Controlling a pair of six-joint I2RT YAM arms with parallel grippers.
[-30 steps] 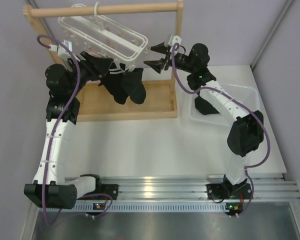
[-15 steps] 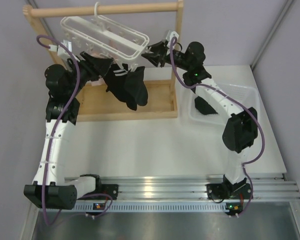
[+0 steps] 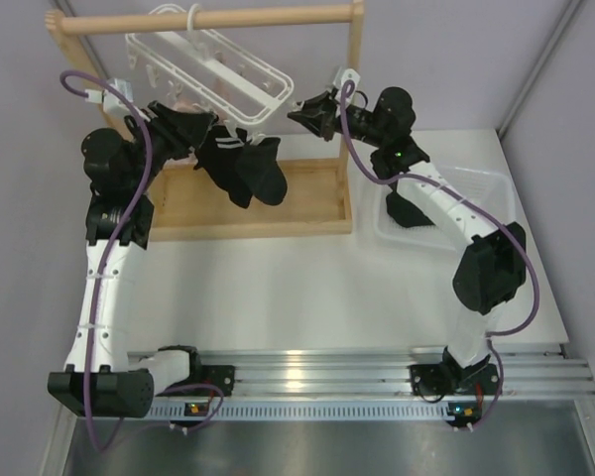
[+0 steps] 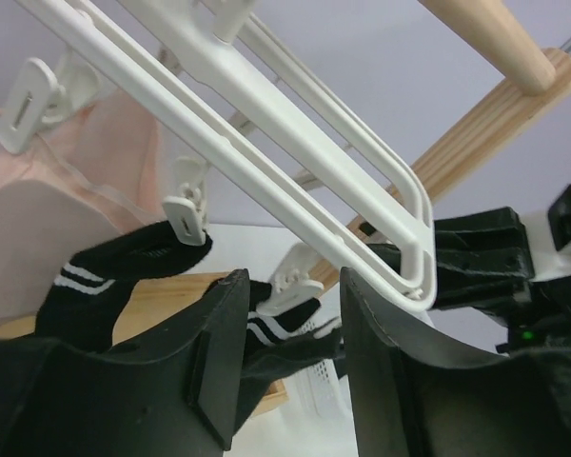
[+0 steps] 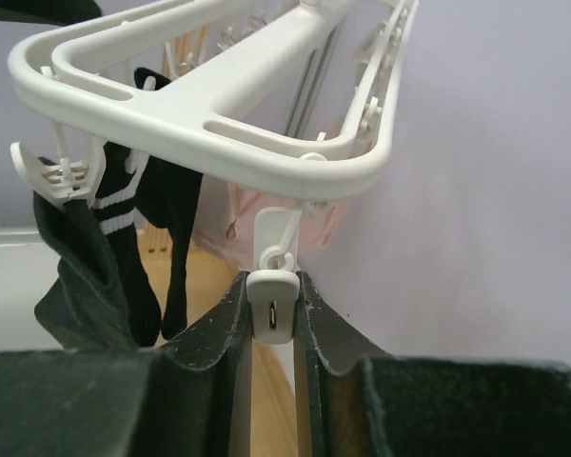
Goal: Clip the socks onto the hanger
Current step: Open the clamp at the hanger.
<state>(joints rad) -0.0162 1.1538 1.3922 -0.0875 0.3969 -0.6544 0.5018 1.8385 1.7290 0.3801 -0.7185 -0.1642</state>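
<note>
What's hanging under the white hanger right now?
Black socks held in its clips, a pale pink cloth beside them, and an end clip pinched by the right gripper. Socks overlap; count unclear.

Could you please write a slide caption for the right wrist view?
Right tool pinching a white clip at the end of the hanger, black socks hanging left.

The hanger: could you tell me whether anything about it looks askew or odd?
Yes: the hanger sits askew to the wooden rod, its right end angled toward the right gripper, which pinches an end clip.

Right tool (image 5: 271,290) — open before — now seemingly pinches clip (image 5: 279,236).
</note>
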